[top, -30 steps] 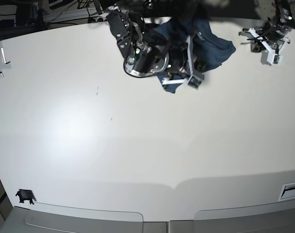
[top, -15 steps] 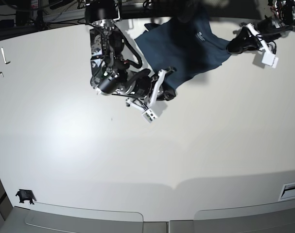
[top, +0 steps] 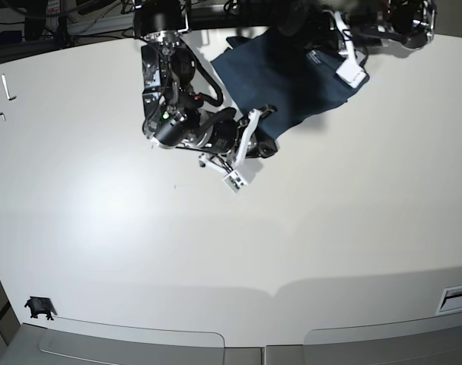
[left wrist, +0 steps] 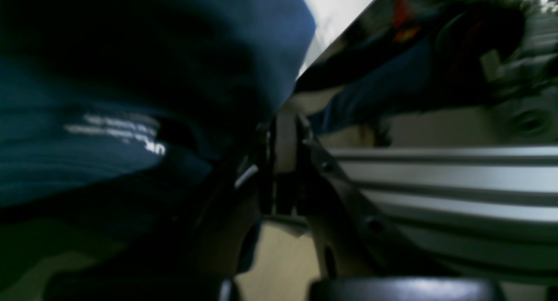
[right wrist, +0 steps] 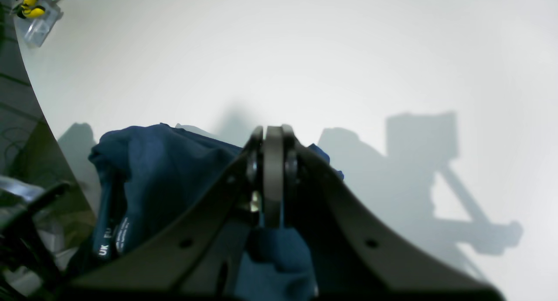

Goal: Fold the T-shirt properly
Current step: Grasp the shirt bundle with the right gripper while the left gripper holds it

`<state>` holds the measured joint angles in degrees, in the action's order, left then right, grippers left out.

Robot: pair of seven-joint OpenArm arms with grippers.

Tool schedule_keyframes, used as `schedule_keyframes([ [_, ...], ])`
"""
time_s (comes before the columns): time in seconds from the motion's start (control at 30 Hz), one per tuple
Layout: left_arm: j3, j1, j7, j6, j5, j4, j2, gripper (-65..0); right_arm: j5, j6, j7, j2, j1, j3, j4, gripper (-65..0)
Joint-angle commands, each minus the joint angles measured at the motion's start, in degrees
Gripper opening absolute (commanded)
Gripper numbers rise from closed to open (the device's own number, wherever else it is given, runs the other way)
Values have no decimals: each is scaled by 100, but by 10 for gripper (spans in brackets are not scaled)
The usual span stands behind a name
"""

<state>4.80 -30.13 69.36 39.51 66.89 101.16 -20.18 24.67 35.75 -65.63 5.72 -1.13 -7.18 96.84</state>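
The dark navy-blue cotton T-shirt [top: 280,80] sits bunched at the far edge of the white table [top: 215,251], part of it pulled up off the surface rather than lying flat. No tidy fold is in sight: the cloth is rumpled, one flap draped toward the middle of the table, another lifted toward the far right corner. To my eye the folding has barely begun; this looks like the stage of getting hold of the garment and drawing it out.

The right claw [right wrist: 272,179] is closed, and in its own wrist view blue fabric comes out from just under the pinched tips, so it appears to be gripping a fold of the shirt near the lower hem. In the base view that arm reaches down on the left side of the garment.

The left claw [left wrist: 281,161] is closed too, up at the far right. Its wrist view is dark and blurred; cloth with small white printed lettering hangs right beside the tips, but I cannot tell whether it actually pinches any.

Still left, I judge: spreading the shirt flat, sleeves in, then the folds themselves.
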Motion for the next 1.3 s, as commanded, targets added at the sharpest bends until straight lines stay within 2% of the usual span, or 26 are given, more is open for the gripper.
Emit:
schedule_keyframes([
  [0.0,-33,-2,-116,49,-63,92,-63,-650,127,33,111,31,-107,-7,85,-650],
  [0.13,-76,-2,-688,49,-1408,81,-66,-650,129,33,111,31,-107,-7,85,-650],
  [0.27,-74,2,-1471,49,-3182,81,-66,-650,129,33,87,31,-107,-7,85,-650],
  [0.37,-72,35,-2140,-647,-4188,81,-66,-650,129,31,87,31,-107,-7,85,-650],
  [0.43,-72,133,-2310,-1005,-4518,81,-66,-650,131,31,87,33,-105,-7,85,-650],
  [0.57,-72,509,-2352,-1303,-4736,81,-66,-650,131,31,90,33,-105,-7,85,-650],
  [0.73,-72,1012,-2717,-1707,-4734,83,-66,-650,131,31,90,33,-105,-7,85,-650],
  [0.9,94,1231,-2767,-1725,-4094,507,-66,-650,133,48,90,33,-105,-7,85,-650],
  [0.97,286,1217,-2767,-1722,-3912,903,-66,-650,181,208,90,33,-107,-7,85,-650],
  [1.13,874,1215,-2898,-1722,-4127,1659,-66,-650,564,425,90,37,-107,-131,85,-650],
  [1.27,1268,1182,-2914,-1729,-4470,1663,-66,-650,557,425,92,33,-107,-651,85,-650],
])
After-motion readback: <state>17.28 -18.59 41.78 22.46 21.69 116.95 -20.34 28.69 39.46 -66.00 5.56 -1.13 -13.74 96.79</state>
